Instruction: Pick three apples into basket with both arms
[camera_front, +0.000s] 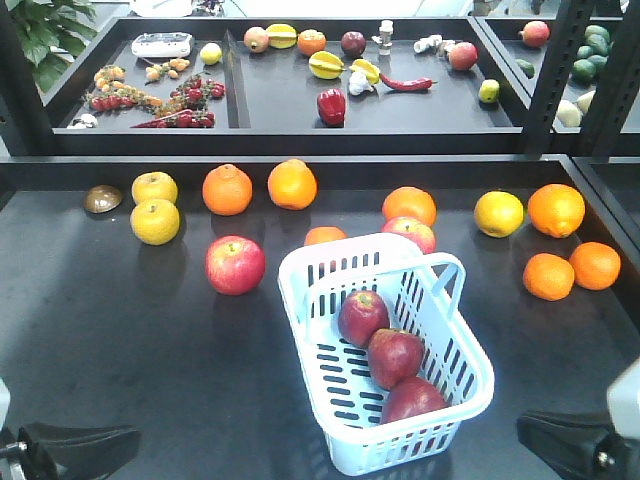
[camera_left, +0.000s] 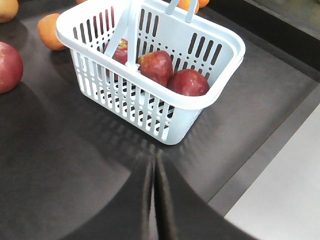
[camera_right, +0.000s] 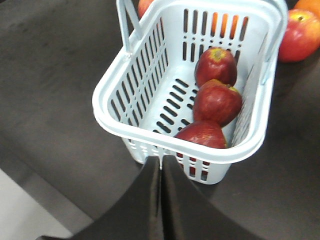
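Nearest, the left pincer (camera_left: 154, 200) and right pincer (camera_right: 161, 200) sit pressed closed, holding nothing. Beyond them on the worktop (camera_front: 110, 340), the basket (camera_front: 470, 395) holds the three apples (camera_front: 395, 357) in a row. The task looks complete, though hidden spots remain.

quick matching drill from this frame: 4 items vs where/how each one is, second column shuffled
Items:
1. three dark red apples
2. pinkish-red apple
3. left gripper
4. brown shell-like object

Places/states:
A. jaws shut, empty, short of the basket
B. far left of the table, beside a yellow apple
C. in a row inside the basket
D. on the table left of the basket

Pairs: 1-C, 2-D, 3-A, 4-B
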